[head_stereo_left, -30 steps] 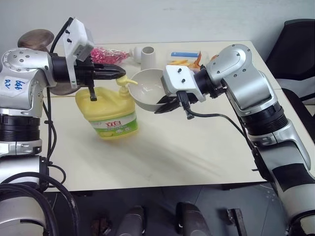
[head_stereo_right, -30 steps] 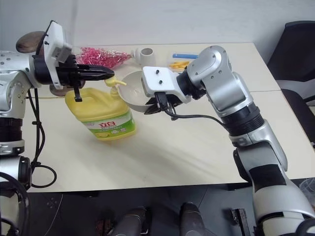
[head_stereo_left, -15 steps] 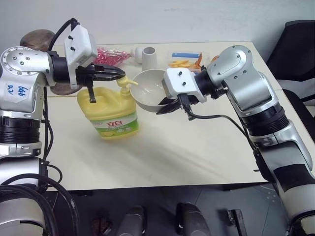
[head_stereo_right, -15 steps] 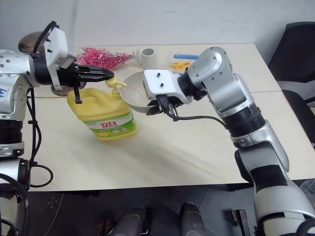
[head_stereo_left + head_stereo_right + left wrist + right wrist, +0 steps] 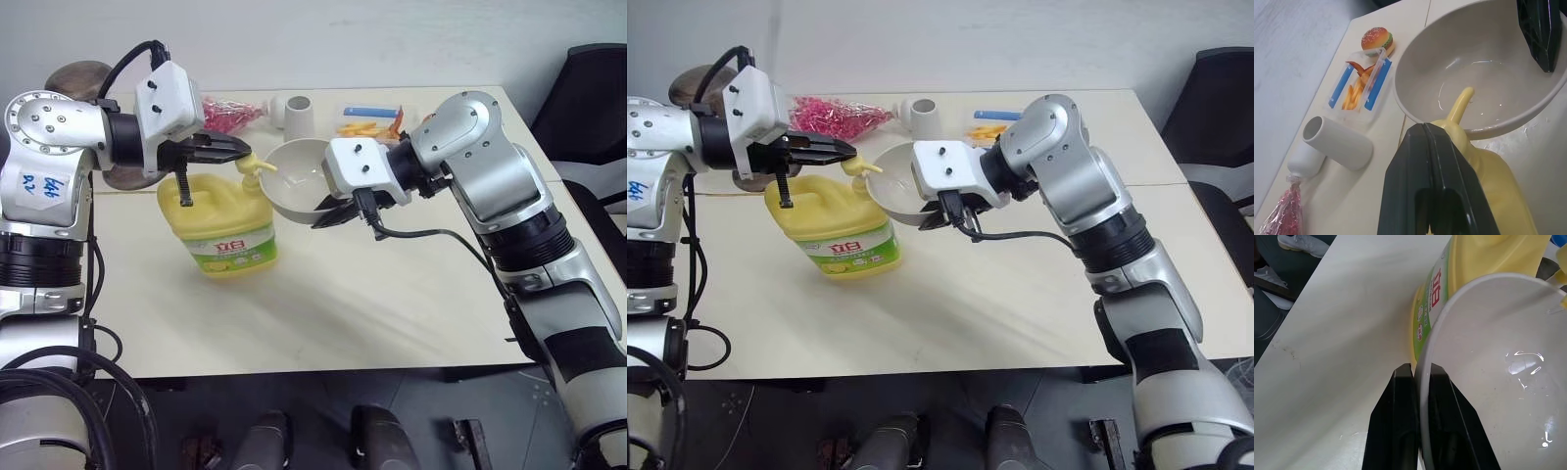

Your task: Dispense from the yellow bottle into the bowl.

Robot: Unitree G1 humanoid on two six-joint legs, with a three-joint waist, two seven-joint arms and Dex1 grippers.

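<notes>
Yellow bottle (image 5: pixel 223 223) upright on table (image 5: pixel 392 294), directly under my left gripper (image 5: pixel 238 148); jaws pressed together over pump nozzle (image 5: pixel 254 164). My right gripper (image 5: pixel 1418 382) pinching bowl (image 5: pixel 299 178) rim, bowl held beneath spout.

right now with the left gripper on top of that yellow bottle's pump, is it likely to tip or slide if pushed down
The yellow bottle looks squat and wide-based, standing flat on the table, so a straight downward press probably won't tip it. Its plastic walls may flex a little. The shut left gripper sits over the pump, so a sideways push could slide it on the smooth tabletop.
</notes>
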